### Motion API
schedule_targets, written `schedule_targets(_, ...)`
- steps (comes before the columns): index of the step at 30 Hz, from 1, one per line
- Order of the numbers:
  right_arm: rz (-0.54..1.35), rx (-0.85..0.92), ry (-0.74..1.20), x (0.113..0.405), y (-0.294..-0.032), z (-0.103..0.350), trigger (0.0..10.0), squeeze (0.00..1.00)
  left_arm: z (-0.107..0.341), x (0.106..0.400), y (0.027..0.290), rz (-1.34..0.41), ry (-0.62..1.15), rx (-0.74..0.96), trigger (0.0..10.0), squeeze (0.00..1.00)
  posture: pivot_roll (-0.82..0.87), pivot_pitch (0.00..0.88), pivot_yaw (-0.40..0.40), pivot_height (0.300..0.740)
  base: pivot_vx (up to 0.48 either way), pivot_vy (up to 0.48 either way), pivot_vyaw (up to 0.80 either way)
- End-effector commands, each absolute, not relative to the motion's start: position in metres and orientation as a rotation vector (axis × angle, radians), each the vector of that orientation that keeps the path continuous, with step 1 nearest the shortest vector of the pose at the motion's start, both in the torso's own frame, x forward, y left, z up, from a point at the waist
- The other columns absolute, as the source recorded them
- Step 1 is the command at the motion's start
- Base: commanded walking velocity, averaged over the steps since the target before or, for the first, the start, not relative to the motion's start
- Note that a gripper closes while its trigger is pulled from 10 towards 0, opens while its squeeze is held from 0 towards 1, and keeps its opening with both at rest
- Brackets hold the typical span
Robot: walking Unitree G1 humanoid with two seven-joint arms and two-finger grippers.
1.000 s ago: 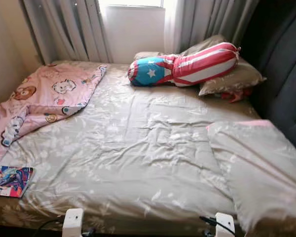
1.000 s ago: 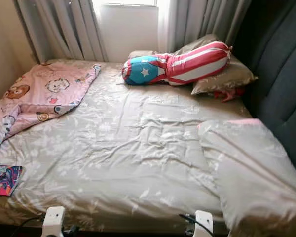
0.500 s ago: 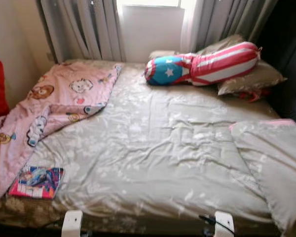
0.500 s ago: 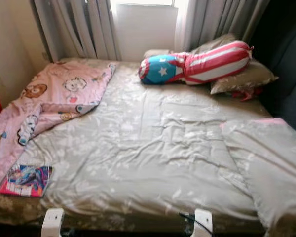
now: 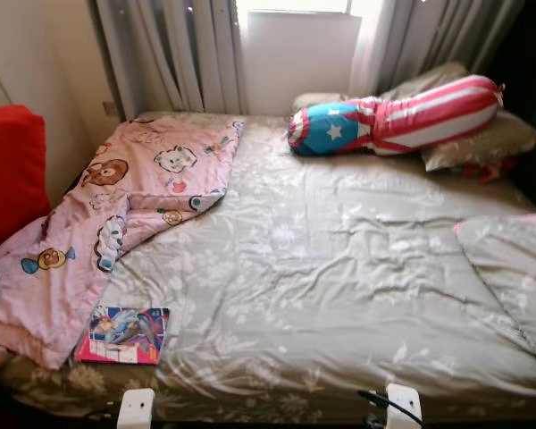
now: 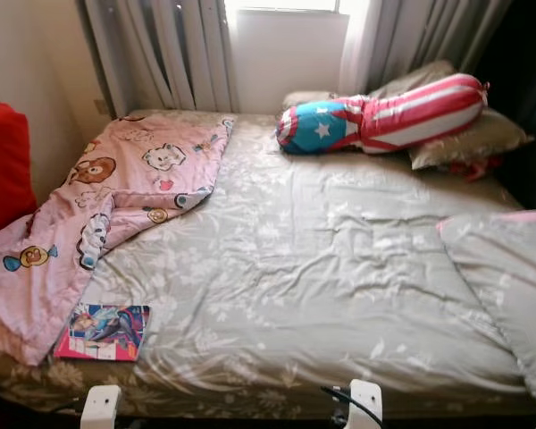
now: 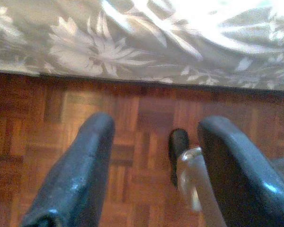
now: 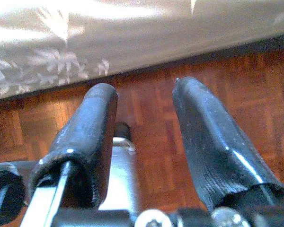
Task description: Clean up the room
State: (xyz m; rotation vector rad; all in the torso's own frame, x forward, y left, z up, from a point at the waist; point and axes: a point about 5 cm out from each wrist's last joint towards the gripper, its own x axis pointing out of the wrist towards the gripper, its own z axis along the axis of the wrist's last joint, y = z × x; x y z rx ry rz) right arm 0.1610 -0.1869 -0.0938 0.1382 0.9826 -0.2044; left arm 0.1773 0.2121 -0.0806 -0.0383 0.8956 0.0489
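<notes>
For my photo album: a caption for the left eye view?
Unmade bed with pink blanket, comic book and star-striped bolster.

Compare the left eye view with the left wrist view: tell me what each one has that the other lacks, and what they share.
Left eye view: the bed top with a pink cartoon blanket, a colourful book near the foot edge, a star-and-stripes bolster by the window, and a red cushion at the left.
Left wrist view: the left claw, fingers apart and holding nothing, over the wooden parquet floor.
Both: the grey floral bedsheet, seen from the wrist as its hanging edge.
</notes>
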Motion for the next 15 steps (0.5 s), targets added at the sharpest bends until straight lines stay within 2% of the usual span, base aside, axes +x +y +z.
schedule_targets(1,-0.199,0.140,0.978,0.1638,-0.1847,-0.0930,10.0,0.00,-0.0824,0.1704,0.2201,0.059,0.919,-0.014,10.0,0.00,0.01,0.000,-0.026,0.740,0.000,0.465,0.00)
schedule_targets(15,-0.202,0.143,0.976,0.1644,-0.1848,-0.0927,10.0,0.00,-0.0823,0.1700,0.2213,0.067,0.919,-0.016,10.0,0.00,0.02,0.000,-0.029,0.740,0.000,0.461,0.00)
